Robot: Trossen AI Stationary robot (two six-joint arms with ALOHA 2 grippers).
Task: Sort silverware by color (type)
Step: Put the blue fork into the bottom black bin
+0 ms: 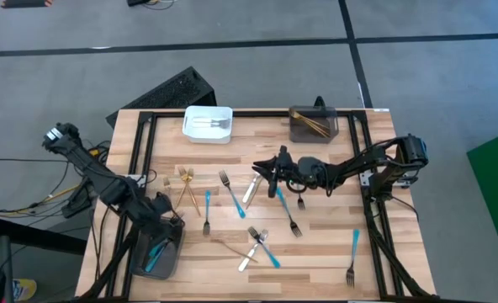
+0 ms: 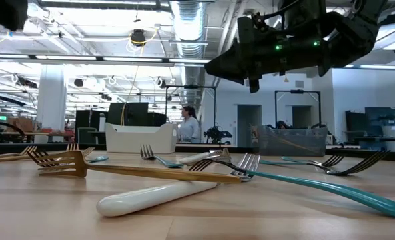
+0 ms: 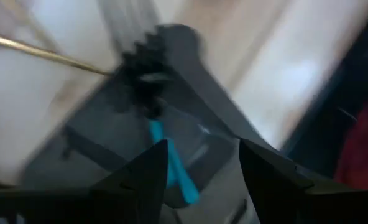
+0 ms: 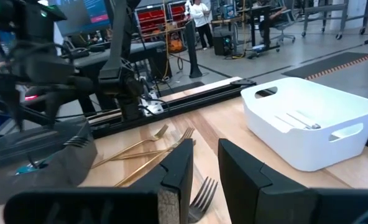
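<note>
Silverware lies scattered on the wooden table: gold forks (image 1: 186, 181), blue-handled forks (image 1: 230, 194) (image 1: 352, 251), white-handled pieces (image 1: 251, 190) and a dark fork (image 1: 293, 220). My left gripper (image 1: 168, 215) is open and empty above the dark grey bin (image 1: 175, 259) at the near left. That bin holds blue-handled pieces (image 3: 174, 171), which lie below the gripper's gap (image 3: 202, 149). My right gripper (image 1: 262, 168) is open and empty, hovering above the table's middle. It points toward the left, with fork tines (image 4: 202, 191) below its gap (image 4: 206, 149). It also shows in the low view (image 2: 252, 73).
A white bin (image 1: 208, 124) with silver pieces stands at the far edge, left of centre. A dark bin (image 1: 314, 124) with gold pieces stands to its right. More blue and silver pieces (image 1: 259, 246) cross at the near middle. Black frame rails (image 1: 140, 160) run along both table sides.
</note>
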